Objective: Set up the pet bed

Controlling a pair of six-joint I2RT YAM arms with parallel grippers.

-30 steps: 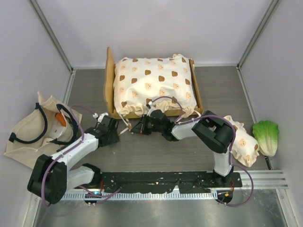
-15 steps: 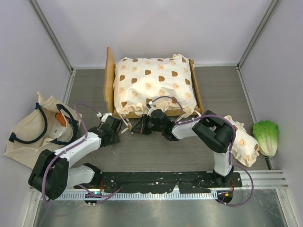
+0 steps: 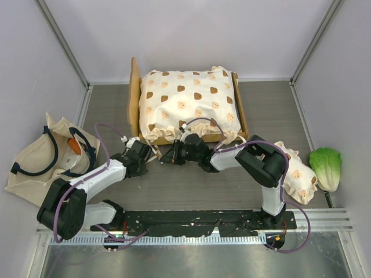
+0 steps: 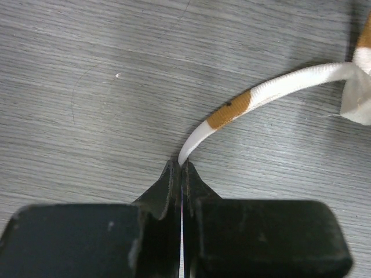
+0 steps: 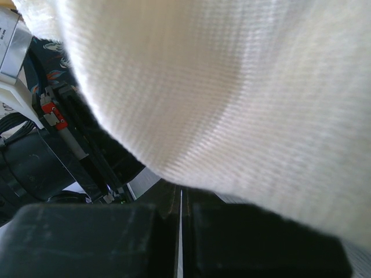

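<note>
The pet bed (image 3: pixel 134 98), a light-wood frame, stands at the back centre with its cream bear-print cushion (image 3: pixel 188 107) on it. A white and tan tie strap (image 4: pixel 272 87) hangs off the cushion's front left corner onto the table. My left gripper (image 4: pixel 181 165) is shut on the tip of that strap, low over the table (image 3: pixel 149 158). Just to its right, my right gripper (image 3: pixel 165 157) sits at the cushion's front frill. Its jaws (image 5: pixel 181 194) are shut, and cream cushion fabric (image 5: pixel 232 87) drapes over the fingertips and hides them.
A beige tote bag (image 3: pixel 40 159) with black handles lies at the left, an orange item (image 3: pixel 74 146) in its mouth. A small bear-print pillow (image 3: pixel 297 178) and a green lettuce toy (image 3: pixel 326 167) lie at the right. Walls close in both sides and the back.
My left gripper slid right toward the cushion's corner and closed on the strap's end. The right arm stayed where it was, still shut.
</note>
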